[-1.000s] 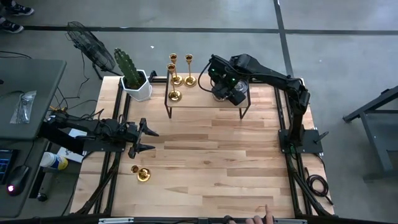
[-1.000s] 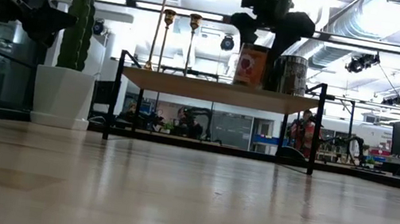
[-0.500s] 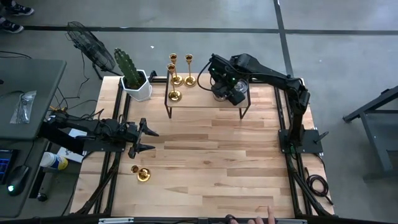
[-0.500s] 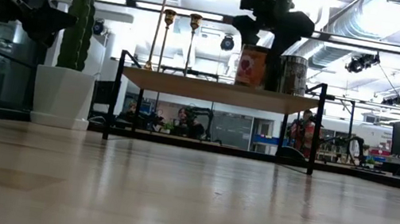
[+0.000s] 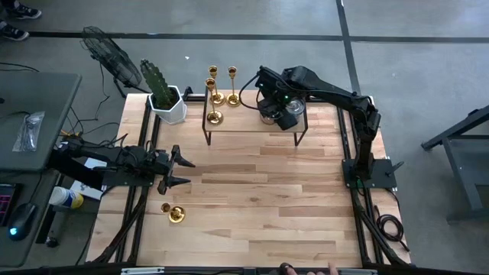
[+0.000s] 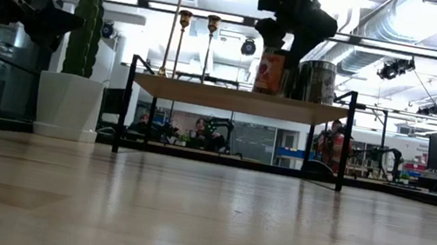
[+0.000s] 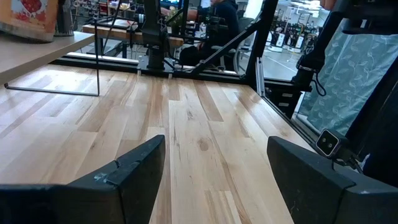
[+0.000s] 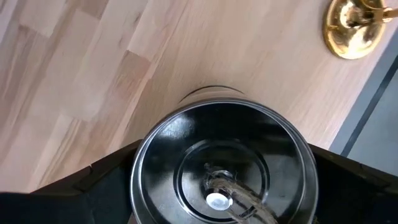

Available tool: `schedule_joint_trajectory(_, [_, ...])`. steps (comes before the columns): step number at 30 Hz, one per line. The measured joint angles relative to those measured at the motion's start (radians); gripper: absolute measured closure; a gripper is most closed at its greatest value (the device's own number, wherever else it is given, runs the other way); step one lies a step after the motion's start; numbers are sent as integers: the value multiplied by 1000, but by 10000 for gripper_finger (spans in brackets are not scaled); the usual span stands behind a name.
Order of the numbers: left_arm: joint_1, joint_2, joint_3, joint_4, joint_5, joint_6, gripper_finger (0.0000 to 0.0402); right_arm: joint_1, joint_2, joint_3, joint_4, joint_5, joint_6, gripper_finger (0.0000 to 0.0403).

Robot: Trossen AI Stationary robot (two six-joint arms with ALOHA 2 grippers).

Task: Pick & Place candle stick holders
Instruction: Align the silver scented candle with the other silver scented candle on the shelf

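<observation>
Fingers on my right end effector (image 8: 217, 186) got wider around the orange-labelled can on the little shelf (image 5: 252, 122), so it's let go & placed.

The table (image 5: 252, 183) is light wood with pale and brown stripes. Three candlesticks (image 5: 213, 95) at the back are shiny gold, and so is one (image 5: 174, 213) standing near the front. The cup holder (image 8: 221, 165) is silver outside and dark inside. The cactus (image 5: 157, 82) is green in a white pot (image 5: 173, 109). Both arms are black.
</observation>
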Motion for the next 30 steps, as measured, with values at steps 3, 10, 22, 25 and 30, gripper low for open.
schedule_joint_trajectory(3, [0,0,0,0,0,0,124,0,0,0,7,0,15,28])
schedule_joint_trajectory(10, [0,0,0,0,0,0,124,0,0,0,5,6,94,28])
schedule_joint_trajectory(22, [0,0,0,0,0,0,124,7,0,0,36,68,203,6])
schedule_joint_trajectory(25, [0,0,0,0,0,0,124,14,0,0,41,58,206,4])
schedule_joint_trajectory(30, [0,0,0,0,0,0,124,21,0,1,56,77,216,3])
